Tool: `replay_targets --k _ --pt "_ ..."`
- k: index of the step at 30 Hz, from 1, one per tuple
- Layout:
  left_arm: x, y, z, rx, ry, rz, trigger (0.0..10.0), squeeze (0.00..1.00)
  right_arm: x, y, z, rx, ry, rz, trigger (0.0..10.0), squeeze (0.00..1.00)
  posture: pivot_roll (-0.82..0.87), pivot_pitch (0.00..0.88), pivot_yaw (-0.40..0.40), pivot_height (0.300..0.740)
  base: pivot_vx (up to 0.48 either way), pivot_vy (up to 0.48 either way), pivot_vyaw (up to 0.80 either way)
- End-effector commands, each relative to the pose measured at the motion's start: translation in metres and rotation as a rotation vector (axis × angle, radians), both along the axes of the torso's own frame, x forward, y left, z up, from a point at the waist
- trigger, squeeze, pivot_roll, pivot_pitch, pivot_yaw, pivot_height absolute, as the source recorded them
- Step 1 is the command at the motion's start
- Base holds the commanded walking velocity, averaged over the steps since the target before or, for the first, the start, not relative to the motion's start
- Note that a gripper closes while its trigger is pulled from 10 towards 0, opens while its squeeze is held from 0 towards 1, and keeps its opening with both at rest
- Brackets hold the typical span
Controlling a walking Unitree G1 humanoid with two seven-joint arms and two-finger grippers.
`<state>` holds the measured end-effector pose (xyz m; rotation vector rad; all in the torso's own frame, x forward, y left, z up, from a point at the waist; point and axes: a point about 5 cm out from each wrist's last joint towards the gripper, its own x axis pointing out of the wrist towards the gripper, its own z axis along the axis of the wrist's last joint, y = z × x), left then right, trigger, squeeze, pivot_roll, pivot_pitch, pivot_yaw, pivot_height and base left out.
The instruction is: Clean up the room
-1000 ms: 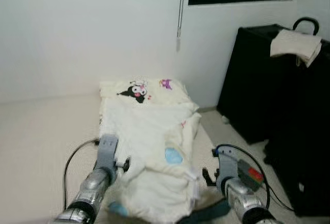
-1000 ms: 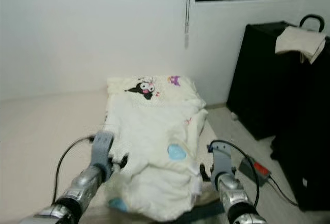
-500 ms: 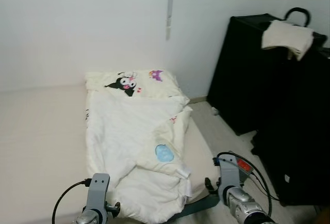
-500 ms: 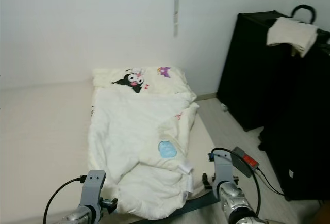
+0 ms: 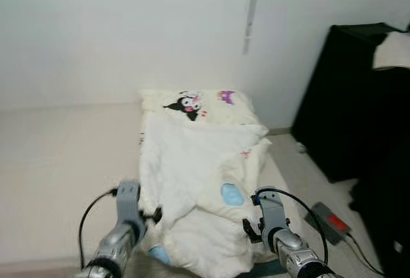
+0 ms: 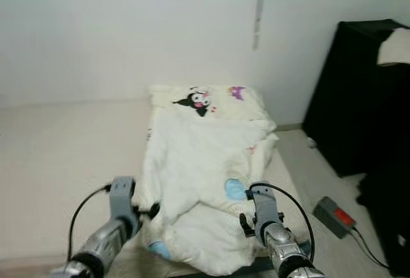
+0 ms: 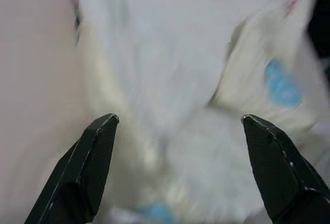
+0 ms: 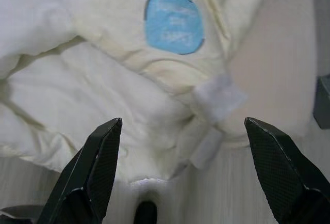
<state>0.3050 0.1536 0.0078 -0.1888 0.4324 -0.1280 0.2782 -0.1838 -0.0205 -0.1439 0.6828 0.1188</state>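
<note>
Two end effectors, left (image 7: 175, 170) and right (image 8: 178, 170), hang with fingers spread wide and empty over the near end of a crumpled white quilt (image 5: 198, 182), which lies bunched along the lower centre of the frame on the bed (image 5: 57, 156), below a cartoon-print pillow (image 5: 195, 104) at centre. The quilt's near edge sags off the mattress toward the floor (image 5: 314, 182) at lower right, where a dark box with a red patch (image 5: 333, 219) and its cable lie.

The risk, as it looks: a grasp taken this low on thick, loose folds may pinch only the top layer, so the quilt could slide further off the bed or drag over the box. The left wrist view is blurred, so aim on that side is uncertain.

Against half a second ago, the arms stand higher in the frame and closer over the quilt, and the whole view has swung, the black cabinet (image 5: 346, 98) now cropped at the right edge.
</note>
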Motion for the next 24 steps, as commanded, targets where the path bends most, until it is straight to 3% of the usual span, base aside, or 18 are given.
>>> replay_targets --k 1,5,14,24 --pt "0.006 -0.007 0.007 -0.036 -0.043 -0.020 10.0 0.00 0.000 -0.003 0.000 -0.008 -0.004 -0.012 10.0 0.00 -0.15 0.000 -0.025 0.726 0.000 0.000 0.79" --pt "0.018 -0.018 0.024 -0.025 -0.125 -0.085 10.0 0.00 -0.002 -0.007 -0.001 -0.018 0.001 -0.021 10.0 0.00 -0.15 0.000 -0.028 0.726 0.000 0.000 0.00" --pt "0.018 -0.022 0.025 -0.037 -0.135 -0.096 10.0 0.00 -0.002 -0.006 -0.001 -0.030 0.000 0.000 10.0 0.00 -0.14 0.000 -0.033 0.726 0.000 0.000 0.00" --pt "0.016 -0.030 0.025 -0.049 -0.153 -0.141 10.0 0.00 -0.003 -0.005 -0.002 -0.030 0.003 0.014 10.0 0.00 -0.14 0.000 -0.032 0.726 0.000 0.000 0.80"
